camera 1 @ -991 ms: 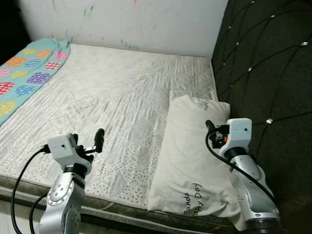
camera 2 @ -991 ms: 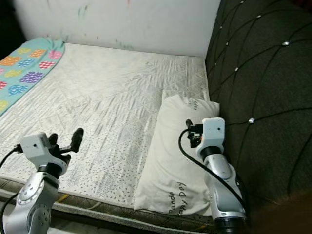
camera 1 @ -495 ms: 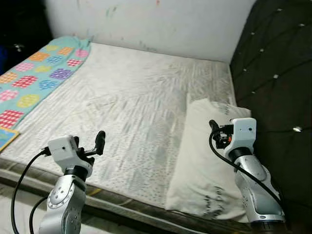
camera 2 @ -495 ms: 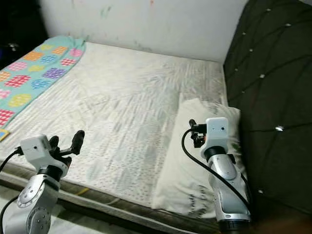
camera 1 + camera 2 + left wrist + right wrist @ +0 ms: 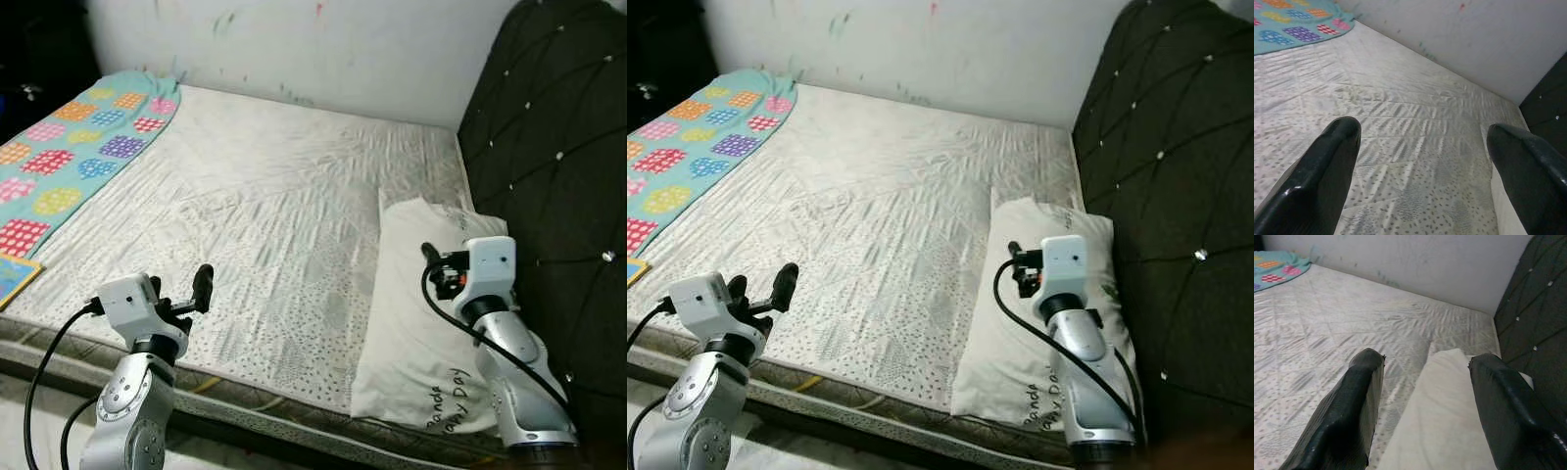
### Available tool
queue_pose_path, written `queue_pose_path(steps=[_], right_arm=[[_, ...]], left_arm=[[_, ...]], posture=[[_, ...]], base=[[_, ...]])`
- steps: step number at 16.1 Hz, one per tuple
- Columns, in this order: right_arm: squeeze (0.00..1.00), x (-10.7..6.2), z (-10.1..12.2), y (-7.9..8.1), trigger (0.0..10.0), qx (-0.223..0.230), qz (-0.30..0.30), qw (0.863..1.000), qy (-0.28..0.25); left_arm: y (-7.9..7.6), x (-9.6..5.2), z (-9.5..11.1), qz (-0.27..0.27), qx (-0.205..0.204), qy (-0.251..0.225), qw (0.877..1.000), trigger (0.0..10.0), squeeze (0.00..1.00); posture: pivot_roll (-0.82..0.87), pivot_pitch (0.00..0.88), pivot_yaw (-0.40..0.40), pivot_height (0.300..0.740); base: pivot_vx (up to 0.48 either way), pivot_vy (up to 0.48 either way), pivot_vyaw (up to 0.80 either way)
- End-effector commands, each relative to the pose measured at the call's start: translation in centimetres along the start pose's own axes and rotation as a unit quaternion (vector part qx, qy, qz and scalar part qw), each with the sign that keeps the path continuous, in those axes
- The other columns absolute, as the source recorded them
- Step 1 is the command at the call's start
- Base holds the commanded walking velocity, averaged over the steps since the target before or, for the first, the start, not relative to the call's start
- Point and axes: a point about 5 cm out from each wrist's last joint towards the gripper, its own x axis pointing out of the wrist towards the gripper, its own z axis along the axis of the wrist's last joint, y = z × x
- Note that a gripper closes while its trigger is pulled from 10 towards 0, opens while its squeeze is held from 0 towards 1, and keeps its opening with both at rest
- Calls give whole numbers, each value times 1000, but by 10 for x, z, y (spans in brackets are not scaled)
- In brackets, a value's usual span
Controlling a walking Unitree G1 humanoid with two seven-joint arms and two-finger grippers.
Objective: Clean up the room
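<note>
The mattress (image 5: 265,215) serves as the reference. A white pillow (image 5: 421,323) with dark lettering lies on the mattress at its headboard end, long side against the dark tufted headboard (image 5: 549,147). A teal blanket (image 5: 69,147) with coloured patches covers the mattress edge farthest from the headboard, reaching the white wall (image 5: 323,44).

The left gripper (image 5: 1422,166) is held above the near edge of the mattress, fingers (image 5: 1327,166) spread apart and empty. The right gripper (image 5: 1425,401) is held above the pillow, fingers (image 5: 1352,401) likewise spread, grasping nothing. Black cables (image 5: 44,362) run along both silver arms.
</note>
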Motion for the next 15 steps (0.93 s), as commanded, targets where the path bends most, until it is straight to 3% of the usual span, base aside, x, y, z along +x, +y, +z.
queue_pose_path(steps=[1, 9, 15], right_arm=[[0, -1, 5, -4, 10000, -7, -4, 1000, -7], [0, 0, 5, 0, 10000, -3, 3, 1000, -6], [0, 0, 5, 0, 10000, -5, 3, 1000, -5]], left_arm=[[-1, -1, 3, 3, -1, -4, 1000, 10000, 0], [1, -2, 4, 7, 2, -4, 1000, 10000, 0], [-6, -5, 10, -29, -19, -23, 999, 10000, 0]], posture=[[-57, 0, -27, 740], [-51, 1, -30, 740], [-53, 4, -30, 740]], base=[[0, 300, 0], [0, 305, 0], [42, 0, 0]])
